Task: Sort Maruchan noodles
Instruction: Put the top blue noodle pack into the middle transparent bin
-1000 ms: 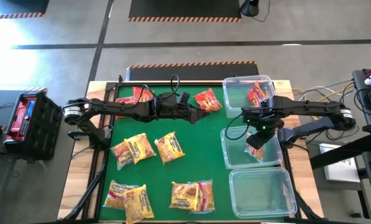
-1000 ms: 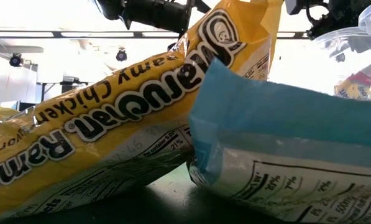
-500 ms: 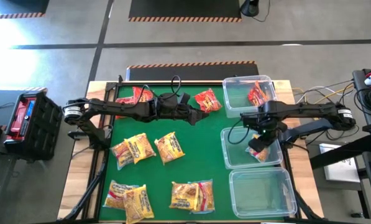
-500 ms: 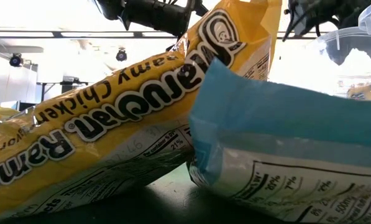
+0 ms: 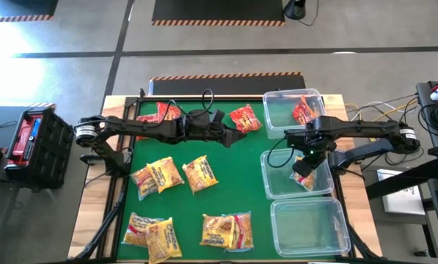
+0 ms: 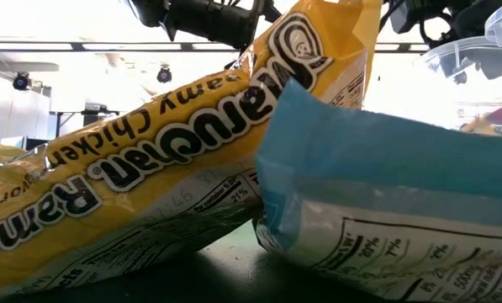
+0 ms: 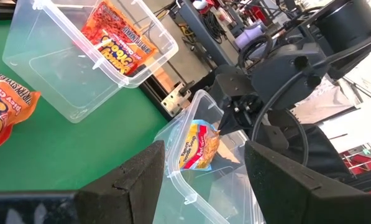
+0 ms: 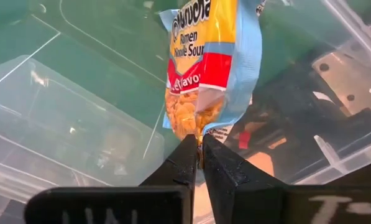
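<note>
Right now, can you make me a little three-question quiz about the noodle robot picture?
1. True or false: the right gripper pinches a yellow and blue packet over the middle bin.
2. What colour is the packet in the far bin? A red, B green, C purple.
3. Fill in: the near bin holds ____ packets.

Key: 1 true. 2 A: the red packet. 3 no.
</note>
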Controlling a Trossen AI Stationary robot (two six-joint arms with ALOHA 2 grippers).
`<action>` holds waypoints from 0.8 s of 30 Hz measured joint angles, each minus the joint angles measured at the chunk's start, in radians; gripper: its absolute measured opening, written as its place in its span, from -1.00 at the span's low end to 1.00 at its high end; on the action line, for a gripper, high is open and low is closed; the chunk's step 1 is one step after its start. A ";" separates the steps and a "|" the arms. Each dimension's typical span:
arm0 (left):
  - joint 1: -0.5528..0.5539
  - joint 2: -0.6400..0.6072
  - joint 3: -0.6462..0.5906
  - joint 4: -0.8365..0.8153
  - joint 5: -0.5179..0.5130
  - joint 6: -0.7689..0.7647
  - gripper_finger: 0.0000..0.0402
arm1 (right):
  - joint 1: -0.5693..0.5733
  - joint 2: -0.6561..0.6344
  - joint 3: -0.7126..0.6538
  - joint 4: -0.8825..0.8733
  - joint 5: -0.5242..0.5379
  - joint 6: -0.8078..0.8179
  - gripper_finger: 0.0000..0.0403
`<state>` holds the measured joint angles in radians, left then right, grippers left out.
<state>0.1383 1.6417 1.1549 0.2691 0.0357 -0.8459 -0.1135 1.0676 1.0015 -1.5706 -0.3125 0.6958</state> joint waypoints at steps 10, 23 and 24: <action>0.000 0.000 0.000 -0.001 0.000 0.000 0.02 | 0.000 0.000 0.005 0.000 0.001 0.000 -0.55; 0.000 0.000 0.000 -0.073 0.000 -0.016 0.02 | 0.000 0.000 0.139 0.004 0.003 -0.010 -0.47; 0.000 0.000 0.000 -0.086 0.000 -0.020 0.02 | 0.000 0.000 0.172 0.012 0.016 -0.015 -0.47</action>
<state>0.1383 1.6417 1.1549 0.1826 0.0357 -0.8657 -0.1135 1.0676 1.1733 -1.5583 -0.2968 0.6813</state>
